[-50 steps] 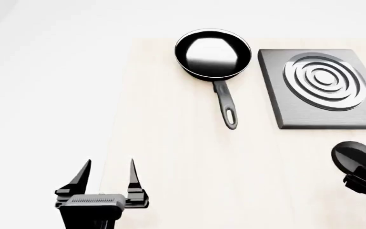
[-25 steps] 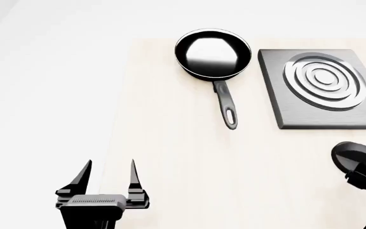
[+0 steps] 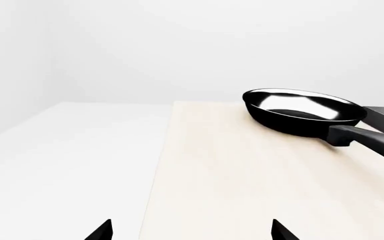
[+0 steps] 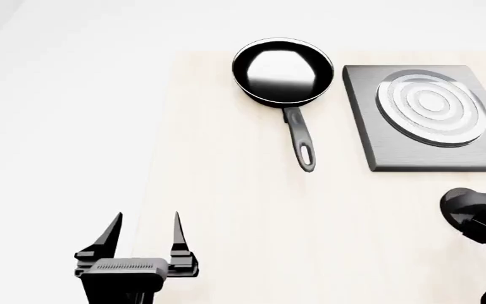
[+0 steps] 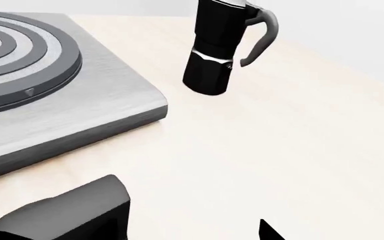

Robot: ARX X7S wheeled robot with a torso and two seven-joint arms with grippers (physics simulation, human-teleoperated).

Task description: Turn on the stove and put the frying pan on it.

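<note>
Right gripper [image 4: 479,218] slightly farther up the picture, pan [image 4: 283,69] unmoved

The left gripper [image 4: 142,233], at seven o'clock in the head view, is matte black: two slim, blade-like fingers [image 4: 109,232] tapering to sharp points, set on a boxy block with a ribbed grey grille across its face. At five o'clock, the right arm [image 4: 478,218] shows dark angular brackets beside a rounded, glossy black knob on the table.
</note>
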